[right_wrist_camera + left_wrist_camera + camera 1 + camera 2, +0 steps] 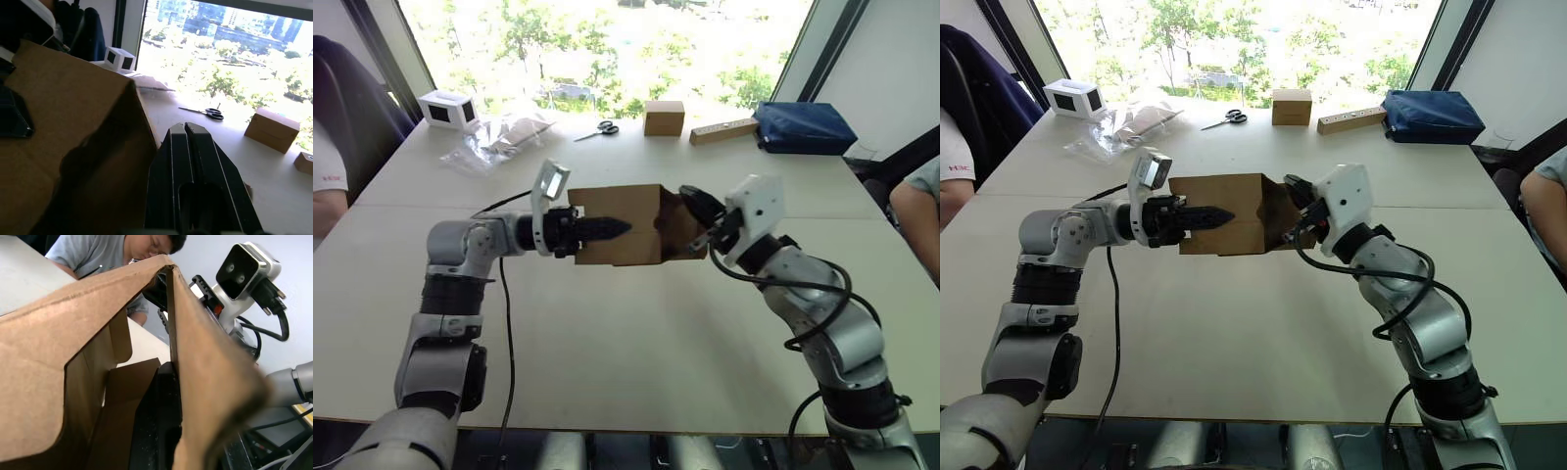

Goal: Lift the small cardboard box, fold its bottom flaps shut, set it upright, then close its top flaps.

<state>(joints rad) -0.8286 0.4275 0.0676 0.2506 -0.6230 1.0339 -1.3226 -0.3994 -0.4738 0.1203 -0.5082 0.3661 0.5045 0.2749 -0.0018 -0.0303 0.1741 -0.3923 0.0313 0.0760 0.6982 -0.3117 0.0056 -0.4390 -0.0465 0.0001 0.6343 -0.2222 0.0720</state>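
The small cardboard box [631, 211] lies on its side between my two grippers over the middle of the table [636, 343], apparently lifted off it. Its open ends face left and right. My left gripper [623, 229] is shut on the box's front wall. One black finger [161, 426] is inside the box, and the other lies along the outer face. My right gripper [697, 208] is shut with nothing in it. Its tips [185, 126] sit at the box's right end, beside a corner of the box [98, 127].
At the far edge lie a smaller brown cube [664, 117], a flat cardboard strip [723, 130], a blue bag [803, 127], scissors [598, 128], a plastic bag [504, 137] and a white device [447, 108]. People sit at the table's left [325, 186] and right [915, 211].
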